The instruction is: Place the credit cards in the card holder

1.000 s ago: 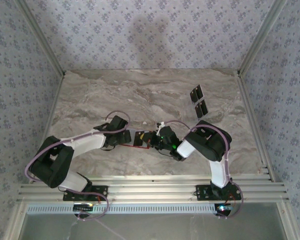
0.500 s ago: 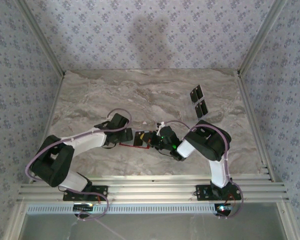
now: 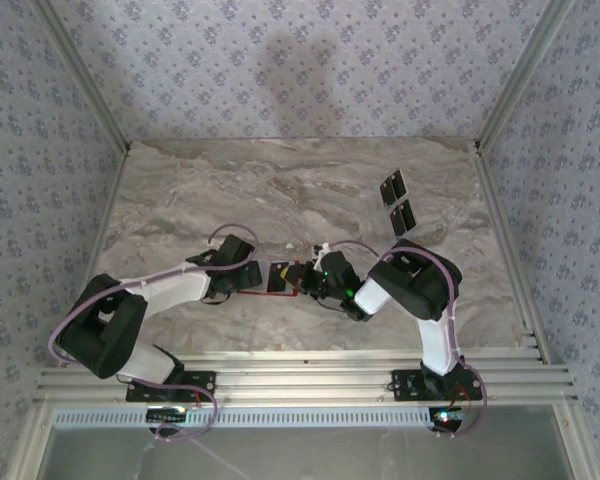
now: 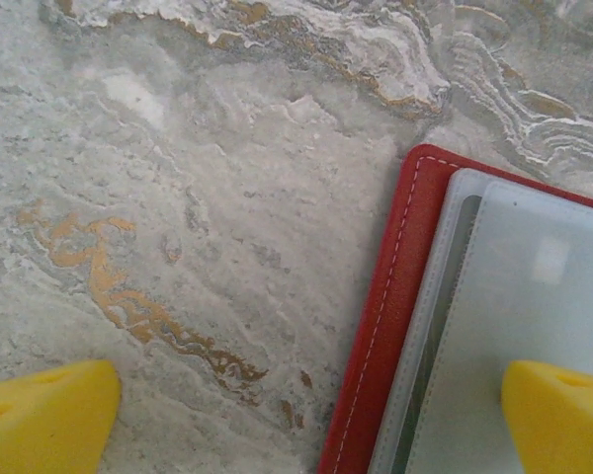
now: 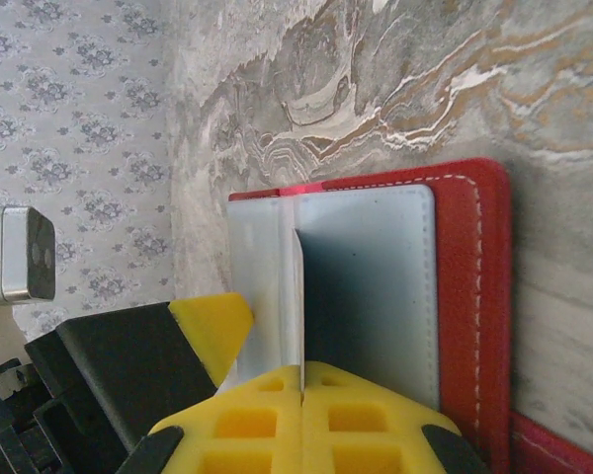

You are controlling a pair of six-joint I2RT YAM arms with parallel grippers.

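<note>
Ana: Patterned wallpaper (image 3: 280, 70) on three sides and a marbled table (image 3: 230, 180) in the middle. What has moved in the last second?

Ben: Very little. The left arm (image 3: 170, 285) has shifted slightly beside the card holder (image 3: 282, 291). The right arm (image 3: 415, 285) has not budged. Two spare credit cards (image 3: 392, 187) still lie side by side near the table's far right edge, well apart from the holder.

Ana: And the jaws?

Ben: The left jaws stand wide, as they did a second ago. In the left wrist view one yellow finger (image 4: 40, 415) hangs over bare marble and the other finger (image 4: 563, 415) over the holder's grey pocket (image 4: 514, 326), gripping nothing. The right jaws are pressed tight on a thin sheet seen edge-on. From above it reads as black and rectangular, so this held card (image 5: 298, 296) is most likely one of the set.

Ana: Where exactly is the holder?

Ben: It lies open on the table between the two arms, toward the near edge, red cover down and pockets up. The held card's far end sits at the pocket leaves. Whether it has entered a slot cannot be told.

Ana: What does that mean for the task?

Ben: Probably that the first insertion is unfinished — one card at the pocket mouth, two untouched. Nothing pins the holder, so a push on the card may slide it.
</note>
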